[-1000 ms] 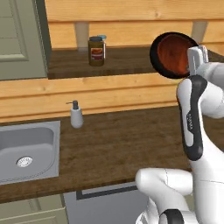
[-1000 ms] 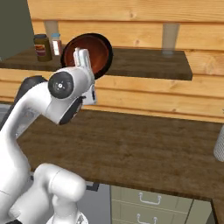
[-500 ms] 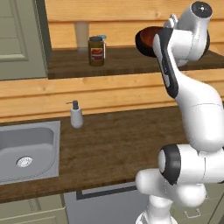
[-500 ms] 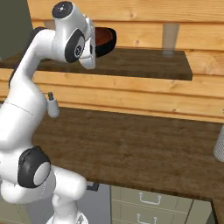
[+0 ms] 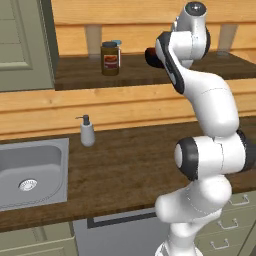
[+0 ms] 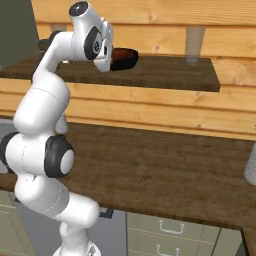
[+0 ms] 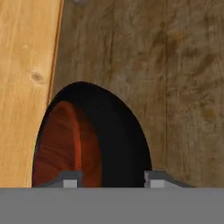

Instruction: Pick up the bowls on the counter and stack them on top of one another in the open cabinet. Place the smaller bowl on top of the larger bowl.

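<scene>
My gripper (image 7: pixel 111 178) reaches into the open cabinet (image 6: pixel 170 72), its fingers astride the smaller reddish-brown bowl (image 7: pixel 61 144). The bowl rests level at the height of the shelf floor (image 7: pixel 188 87), close to the pine back (image 7: pixel 26 65). A wider glossy black round shape (image 7: pixel 124 140) wraps the bowl's right side. I cannot tell whether that is the larger bowl beneath it or its own dark outside. From the right base the gripper (image 6: pixel 111 55) is at the left of the dark, red-topped bowl (image 6: pixel 125 57). From the left base the arm hides most of the bowl (image 5: pixel 151 56). The counter (image 5: pixel 130 160) holds no bowl.
A dark jar with a red label (image 5: pixel 110 58) stands on the shelf left of the bowl. A soap dispenser (image 5: pixel 87 131) and the steel sink (image 5: pixel 30 170) are at the counter's left. The grey-green door cabinet (image 5: pixel 22 45) flanks the shelf. A grey object (image 6: pixel 251 162) is at the right edge.
The arm swung up and in, carrying the bowl from a tilted hold before the shelf into the cabinet. The bowl is now level and lower, at the shelf floor.
</scene>
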Controlling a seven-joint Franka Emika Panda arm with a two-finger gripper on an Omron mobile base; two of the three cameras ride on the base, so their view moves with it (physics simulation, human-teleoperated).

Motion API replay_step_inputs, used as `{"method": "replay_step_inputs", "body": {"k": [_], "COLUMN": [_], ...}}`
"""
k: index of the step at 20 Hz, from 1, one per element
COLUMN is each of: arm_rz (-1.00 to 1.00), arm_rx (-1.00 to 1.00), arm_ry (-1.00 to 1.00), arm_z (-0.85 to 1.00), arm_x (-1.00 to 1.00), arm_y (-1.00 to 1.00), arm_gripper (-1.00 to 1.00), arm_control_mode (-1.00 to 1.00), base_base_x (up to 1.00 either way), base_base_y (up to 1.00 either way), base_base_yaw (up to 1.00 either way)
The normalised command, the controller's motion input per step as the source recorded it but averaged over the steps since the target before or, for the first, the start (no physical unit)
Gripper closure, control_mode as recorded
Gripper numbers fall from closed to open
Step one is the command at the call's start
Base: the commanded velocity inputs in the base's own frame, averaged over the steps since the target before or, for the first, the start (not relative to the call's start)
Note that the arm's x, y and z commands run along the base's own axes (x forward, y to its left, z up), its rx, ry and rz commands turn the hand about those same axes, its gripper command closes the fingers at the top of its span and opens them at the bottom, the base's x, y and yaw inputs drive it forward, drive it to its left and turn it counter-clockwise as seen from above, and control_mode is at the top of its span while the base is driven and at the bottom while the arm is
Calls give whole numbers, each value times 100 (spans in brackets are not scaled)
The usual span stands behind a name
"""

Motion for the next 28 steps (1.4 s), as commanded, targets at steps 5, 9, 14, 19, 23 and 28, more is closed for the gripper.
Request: {"method": "replay_step_inputs", "body": {"k": [5, 9, 14, 19, 23, 28], "arm_rz": [1, 0, 0, 0, 16, 26], "arm_rx": [7, 17, 7, -4, -6, -11], "arm_ry": [-32, -34, -9, 2, 2, 1], "arm_z": [-4, -2, -80, -100, -100, -60], "arm_x": [-60, -100, -100, -100, -92, -44], "arm_y": [-59, -100, -98, -80, -69, -1], "arm_gripper": [-100, -100, -100, -100, -100, -100], "arm_control_mode": [-100, -100, -100, -100, -100, -100], "base_base_x": [0, 0, 0, 0, 0, 0], "base_base_y": [0, 0, 0, 0, 0, 0], "base_base_yaw": [0, 0, 0, 0, 0, 0]}}
